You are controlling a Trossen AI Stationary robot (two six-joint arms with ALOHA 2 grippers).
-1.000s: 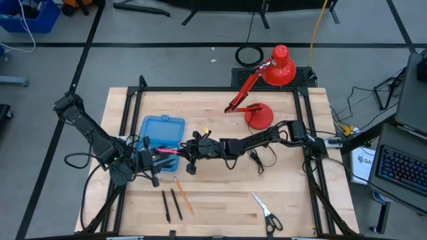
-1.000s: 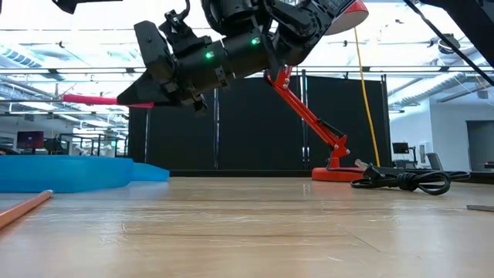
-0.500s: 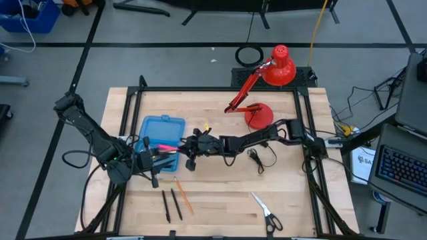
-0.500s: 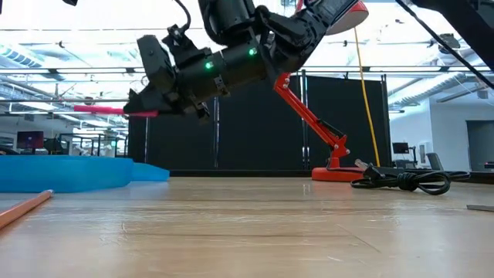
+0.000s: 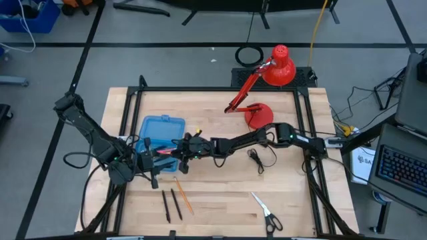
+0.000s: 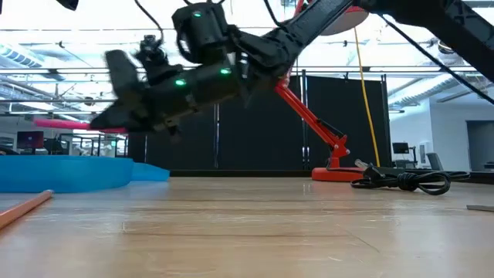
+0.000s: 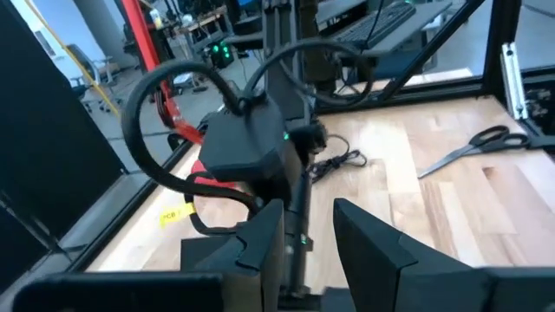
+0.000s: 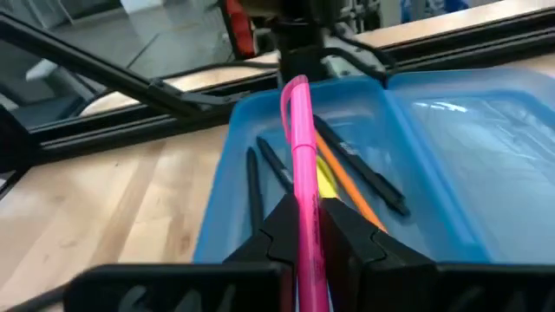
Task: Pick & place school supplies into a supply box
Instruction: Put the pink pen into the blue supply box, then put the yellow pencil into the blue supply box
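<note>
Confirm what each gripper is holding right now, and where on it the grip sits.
The right gripper holds the pink marker near one end, the rest jutting out over the open supply box. The left gripper is open and holds nothing.

No readable text shows anywhere. A yellow tag (image 7: 176, 215) on the right arm carries dark marks too blurred to read, and a white box (image 5: 363, 163) beside the table bears blue lettering too small to read.

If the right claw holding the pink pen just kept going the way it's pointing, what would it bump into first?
Probably the left arm: the right gripper aims its pink pen over the tray, where black and orange pens lie. Depth is hard to judge.
</note>
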